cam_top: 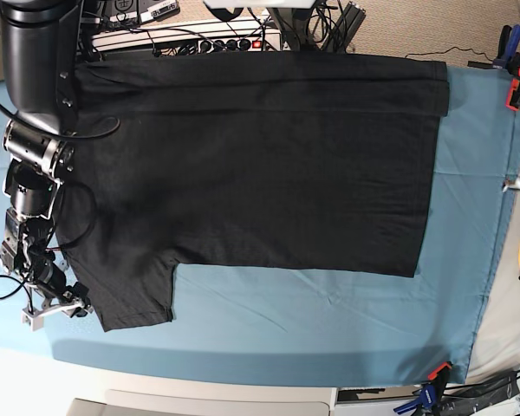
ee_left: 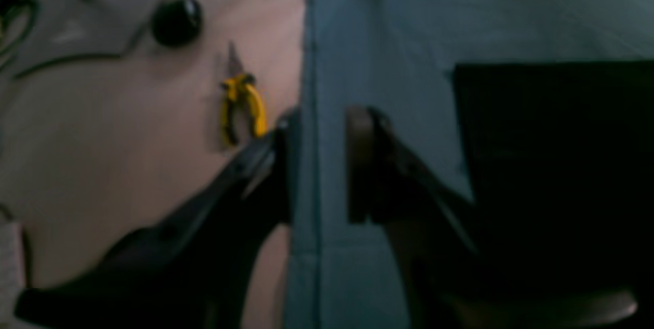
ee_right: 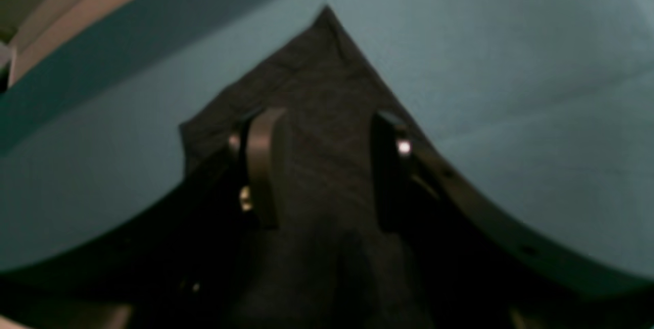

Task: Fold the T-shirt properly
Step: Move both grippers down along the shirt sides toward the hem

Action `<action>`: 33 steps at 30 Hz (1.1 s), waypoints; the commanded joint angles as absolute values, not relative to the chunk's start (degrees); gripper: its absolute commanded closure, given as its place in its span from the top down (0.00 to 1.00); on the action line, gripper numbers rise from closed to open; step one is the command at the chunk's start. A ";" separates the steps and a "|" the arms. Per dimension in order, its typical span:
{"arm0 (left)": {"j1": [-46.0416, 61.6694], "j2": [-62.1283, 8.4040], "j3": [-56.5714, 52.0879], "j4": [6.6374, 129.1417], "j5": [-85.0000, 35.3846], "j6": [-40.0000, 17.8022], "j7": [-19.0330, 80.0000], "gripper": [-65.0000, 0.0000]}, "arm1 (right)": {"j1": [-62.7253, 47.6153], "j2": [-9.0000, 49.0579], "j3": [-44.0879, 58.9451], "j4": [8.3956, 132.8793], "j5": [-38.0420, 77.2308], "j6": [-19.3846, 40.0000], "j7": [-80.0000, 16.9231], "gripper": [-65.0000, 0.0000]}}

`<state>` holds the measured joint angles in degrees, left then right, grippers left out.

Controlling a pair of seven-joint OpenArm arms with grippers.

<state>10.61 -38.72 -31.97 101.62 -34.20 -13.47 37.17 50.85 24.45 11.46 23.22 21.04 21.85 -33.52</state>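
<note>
A: The T-shirt (cam_top: pixel 260 165) lies spread flat on the teal cloth (cam_top: pixel 468 217) covering the bench. The right claw (ee_right: pixel 327 165) hangs released over the sleeve corner (ee_right: pixel 327 27); it should probably pinch both layers close to the hem.

B: The left claw (ee_left: pixel 319 165), also released and holding nothing, hangs over the cloth edge; only its wrist view shows that, plus yellow pliers (ee_left: pixel 241 107).
</note>
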 commanded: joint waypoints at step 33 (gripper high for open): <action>-12.19 -31.14 -15.86 85.54 -35.46 -19.33 41.08 0.25 | 47.72 27.77 11.57 24.27 21.41 22.33 -37.15 0.40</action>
